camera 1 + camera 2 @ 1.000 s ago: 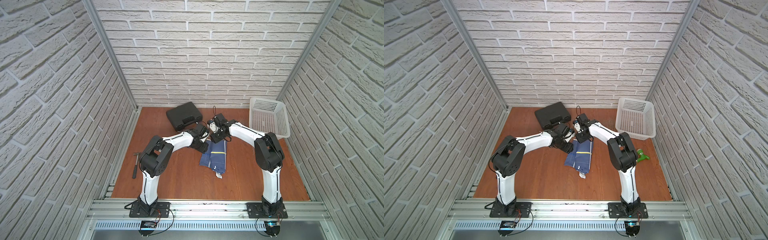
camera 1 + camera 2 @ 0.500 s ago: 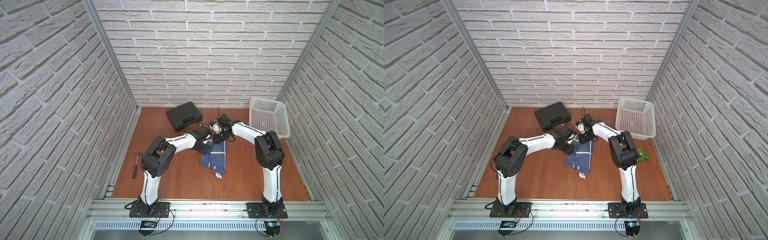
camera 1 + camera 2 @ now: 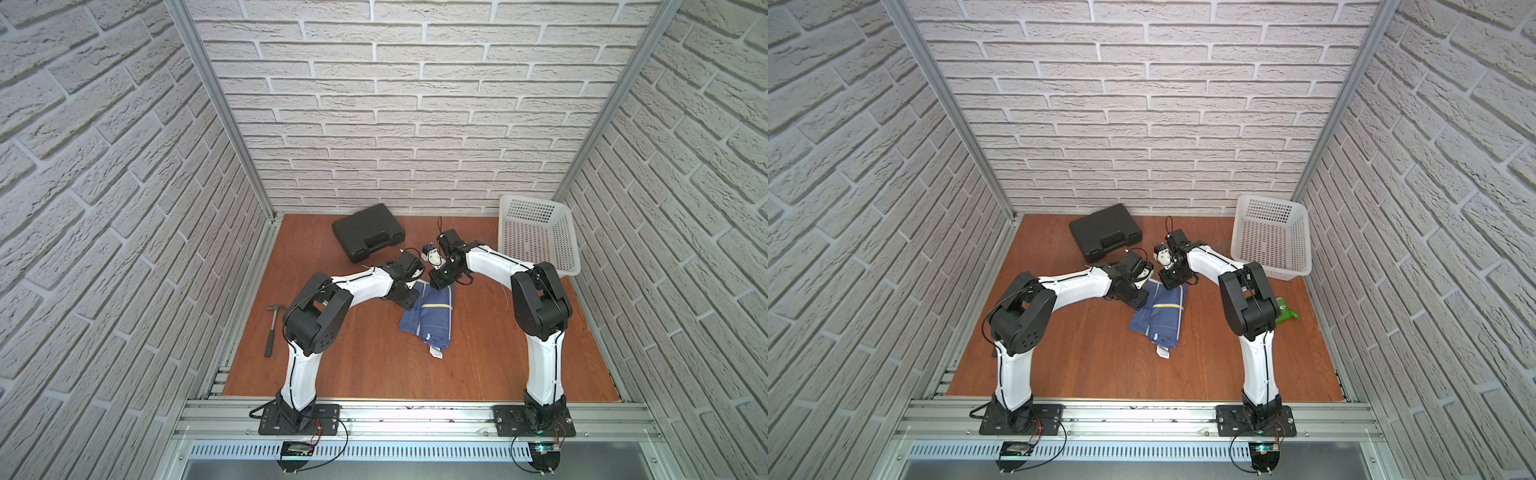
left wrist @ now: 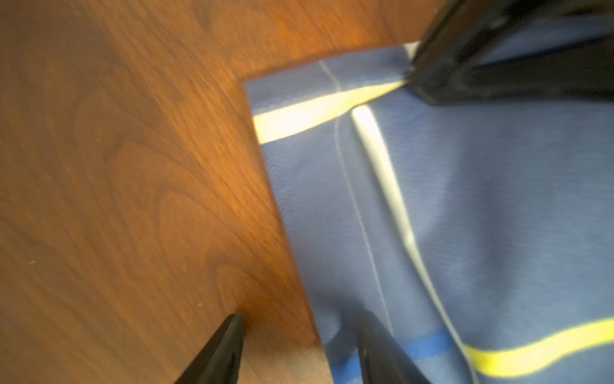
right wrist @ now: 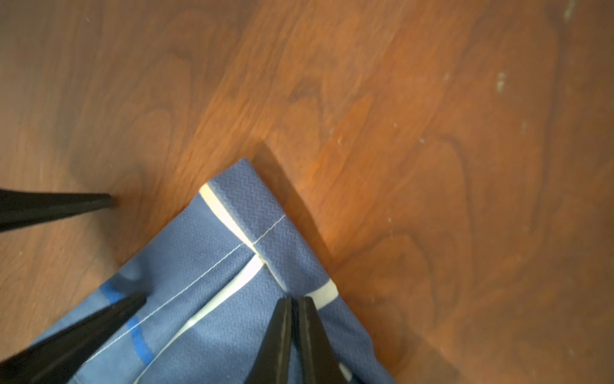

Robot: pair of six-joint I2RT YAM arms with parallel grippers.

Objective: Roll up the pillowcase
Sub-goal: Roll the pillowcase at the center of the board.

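Blue checked pillowcase [image 3: 428, 316]: lying folded at frame centre in both top views. Right claw [image 5: 294, 332]: pinching together on its upper hem. Left claw [image 4: 300, 345]: standing apart, straddling the side edge. You are wanting both corners gripped level before rolling.

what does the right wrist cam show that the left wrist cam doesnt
Both wrist views: the right pincer with its tips shut on the pillowcase edge, beside a corner. Only the left wrist view: the bright yellow stripe. Both: the blue fabric lying on the wooden table, and the left pincer open, straddling the fabric's side edge.
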